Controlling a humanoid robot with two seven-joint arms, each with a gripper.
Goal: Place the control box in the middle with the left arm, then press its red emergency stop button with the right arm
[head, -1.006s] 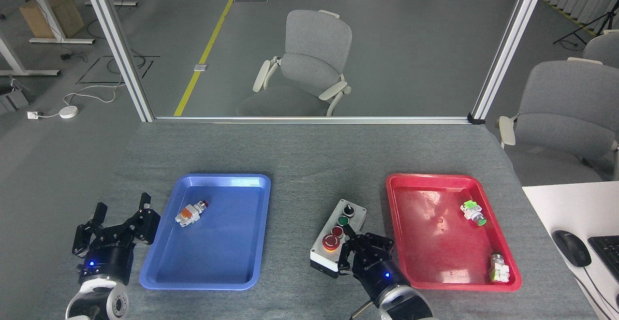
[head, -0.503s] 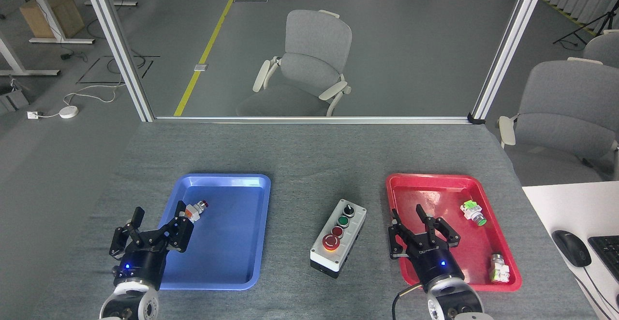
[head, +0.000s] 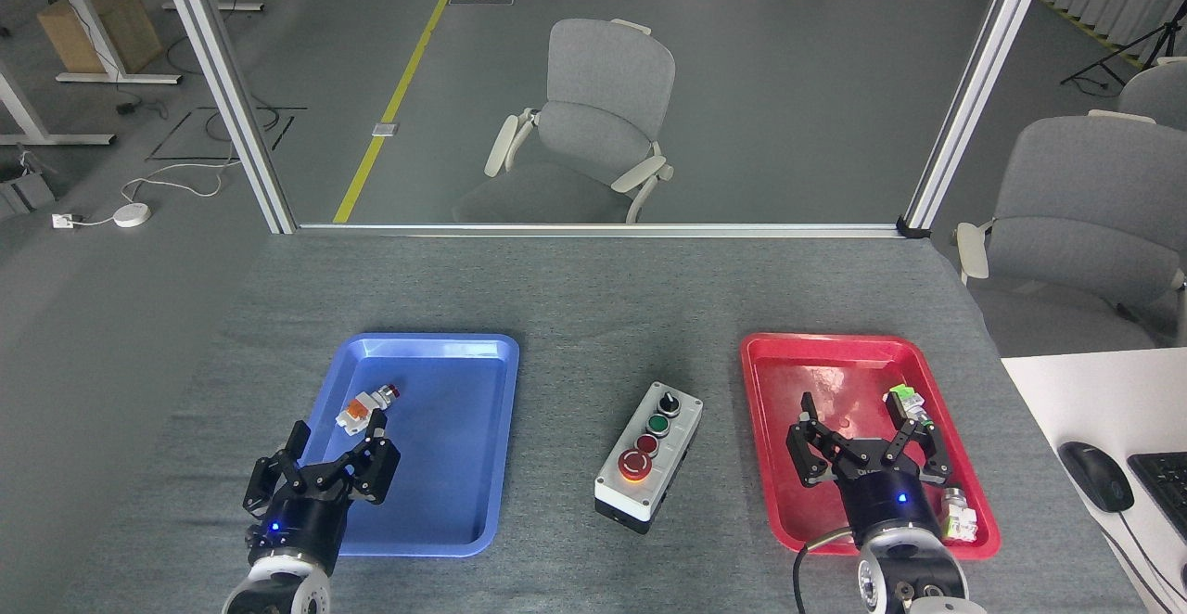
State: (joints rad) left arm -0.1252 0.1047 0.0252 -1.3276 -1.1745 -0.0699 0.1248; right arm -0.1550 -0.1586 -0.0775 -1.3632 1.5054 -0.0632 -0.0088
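The control box (head: 649,456) lies on the grey cloth (head: 575,317) between the two trays, slanted, with a light grey top and black base. Its red emergency stop button (head: 634,464) sits on a yellow ring at the near end. My left gripper (head: 336,447) hangs open over the blue tray's (head: 464,354) near-left corner, nothing between its fingers. My right gripper (head: 864,424) hovers open over the red tray (head: 770,428), well right of the box and holding nothing.
A loose orange-white pushbutton part (head: 362,408) lies in the blue tray just beyond my left gripper. The red tray holds a green-tipped part (head: 904,404) and another at its near right (head: 957,514). A white desk (head: 1066,391) with mouse stands at right.
My right gripper has left the box's stop button and swung right over the red tray, opening. My left gripper has moved right, onto the blue tray's corner. The box has stayed put.
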